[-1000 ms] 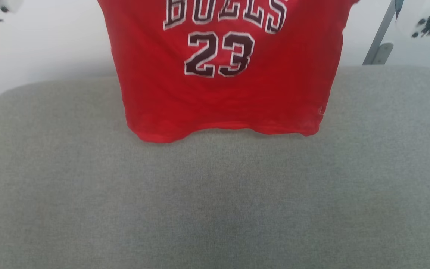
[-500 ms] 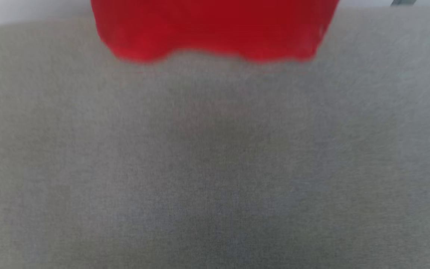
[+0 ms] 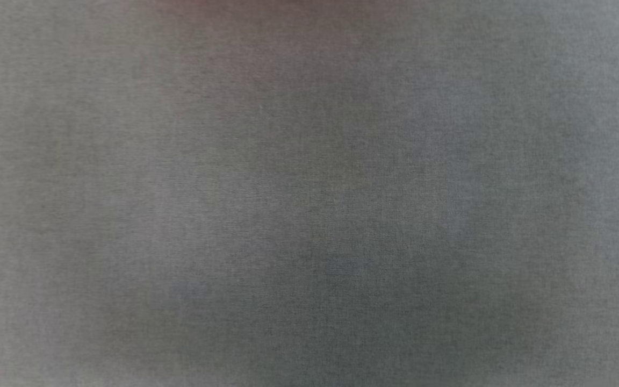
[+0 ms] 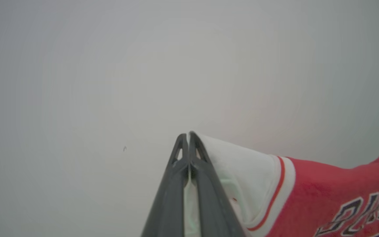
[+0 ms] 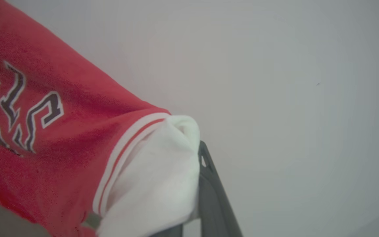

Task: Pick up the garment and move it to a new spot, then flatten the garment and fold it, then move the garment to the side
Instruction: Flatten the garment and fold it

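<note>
From the head, the grey woven worktop (image 3: 309,215) ran from edge to edge, with a faint reddish cast along its far edge near the middle and a small dark speck at the near left corner.

At the left wrist, the left hand (image 4: 188,135) was clenched, its two dark fingers (image 4: 169,197) pressed together at the tips. White cloth showed in the slit between them: the hand was grasping a white sleeve (image 4: 252,177) of the garment (image 4: 324,191). The sleeve's red-and-white trim and the red body with dark, white-edged lettering stretched away to the right, in front of a plain pale backdrop (image 4: 77,65).

At the right wrist, the right hand (image 5: 202,154) was closed on the other white sleeve (image 5: 156,184), which bunched over the fingers so that one dark finger showed beside it. The red body and its lettering spread to the left and up — the garment held taut against the pale backdrop.
</note>
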Controlling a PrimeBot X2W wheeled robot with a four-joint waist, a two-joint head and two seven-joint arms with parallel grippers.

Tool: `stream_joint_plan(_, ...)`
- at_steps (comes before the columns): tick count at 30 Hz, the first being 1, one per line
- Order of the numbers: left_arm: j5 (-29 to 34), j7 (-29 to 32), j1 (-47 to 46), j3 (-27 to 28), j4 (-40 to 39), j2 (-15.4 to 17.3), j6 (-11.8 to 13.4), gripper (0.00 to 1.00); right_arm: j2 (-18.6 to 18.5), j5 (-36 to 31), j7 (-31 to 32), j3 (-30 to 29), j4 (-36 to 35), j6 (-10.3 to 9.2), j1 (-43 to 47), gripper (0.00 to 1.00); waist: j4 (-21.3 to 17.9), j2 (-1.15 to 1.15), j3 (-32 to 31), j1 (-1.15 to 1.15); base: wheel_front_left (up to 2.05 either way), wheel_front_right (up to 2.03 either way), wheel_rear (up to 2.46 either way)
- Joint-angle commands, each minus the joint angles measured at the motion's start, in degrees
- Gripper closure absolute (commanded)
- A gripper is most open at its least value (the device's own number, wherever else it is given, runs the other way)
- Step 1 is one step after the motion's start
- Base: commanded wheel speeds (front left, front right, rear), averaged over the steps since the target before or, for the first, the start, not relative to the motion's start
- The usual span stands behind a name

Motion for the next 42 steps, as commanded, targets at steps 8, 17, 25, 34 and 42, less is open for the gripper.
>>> stream_joint_plan(8,-10.3,4.5,13.8,-9.3,-2.6,0.1,-0.3,1.00,2.7,13.7,6.1,8.7,1.3,-0.06,11.2,1.00,1.3,0.00,-5.0,0.00,0.00,0.00,0.00)
stream_joint_plan(17,-23.9,15.3,25.5,-17.7,-13.2,7.0,-0.3,1.00,-5.8,30.4,15.4,20.8,-13.6,-0.06,21.6,1.00,1.5,0.00,-9.6,0.00,0.00,0.00,0.00)
stream_joint_plan(25,-30.2,20.2,37.2,-22.4,-23.3,14.5,-0.3,1.00,-17.5,42.4,22.3,27.0,-30.0,-0.06,32.5,1.00,1.7,0.00,-12.9,0.00,0.00,0.00,0.00)
stream_joint_plan(34,-34.6,20.5,51.8,-24.6,-34.9,22.8,5.3,1.00,-28.3,49.3,26.7,27.7,-44.5,-0.06,45.2,1.00,1.4,0.00,-14.7,0.00,0.00,0.00,0.00)
stream_joint_plan(42,-39.6,19.3,63.7,-26.0,-44.6,28.5,12.7,1.00,-34.3,51.8,29.3,28.2,-54.3,-0.06,54.9,1.00,0.8,0.00,-15.3,0.00,0.00,0.00,0.00)
